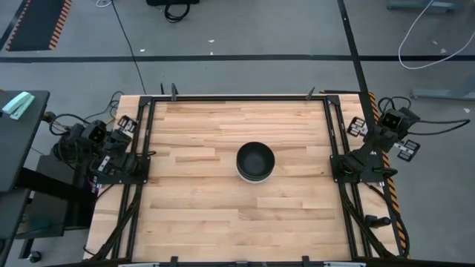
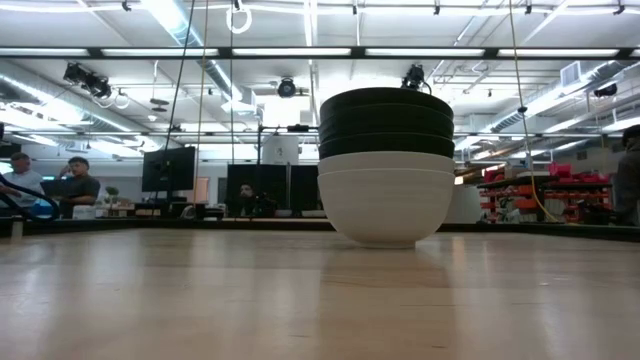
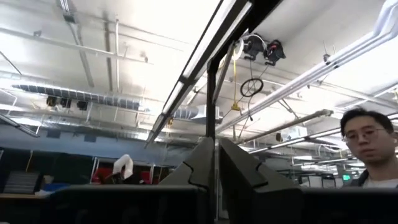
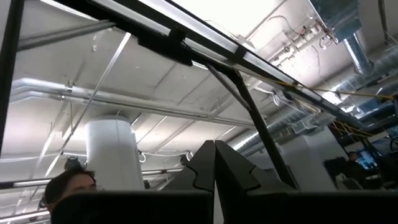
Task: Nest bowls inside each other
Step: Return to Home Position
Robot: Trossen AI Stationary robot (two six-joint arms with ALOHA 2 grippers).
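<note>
**Black over white: one stack, both arms parked**

Butcher-block table (image 2: 150,300) fills the foreground of my low feed, and nothing lies loose on it. At the middle of it stands the single stack (image 2: 386,165), upright and level on the wood.

By the rims, I count two white bowls (image 2: 386,205) at the bottom, one seated in the other. Four black bowls (image 2: 386,120) are nested above them. That makes six bowls in one pile. From overhead only the topmost black one shows, with a sliver of white rim beneath it, and no other bowl is anywhere on the table.

I judge the nesting itself finished. All that seems left is settling the arms at rest.

Further out, the left arm (image 1: 104,152) sits folded at the left edge of the table and the right arm (image 1: 375,144) at the right edge. Both are well apart from the stack.

The left gripper (image 3: 214,149) points up at the ceiling with its fingers pressed together and nothing between them. The right gripper (image 4: 214,155) is likewise clenched and empty.

Beyond the table, two people (image 2: 50,185) sit at the far left of the room, and a person's head shows at the edge of each wrist feed. No one is near the bowls.
</note>
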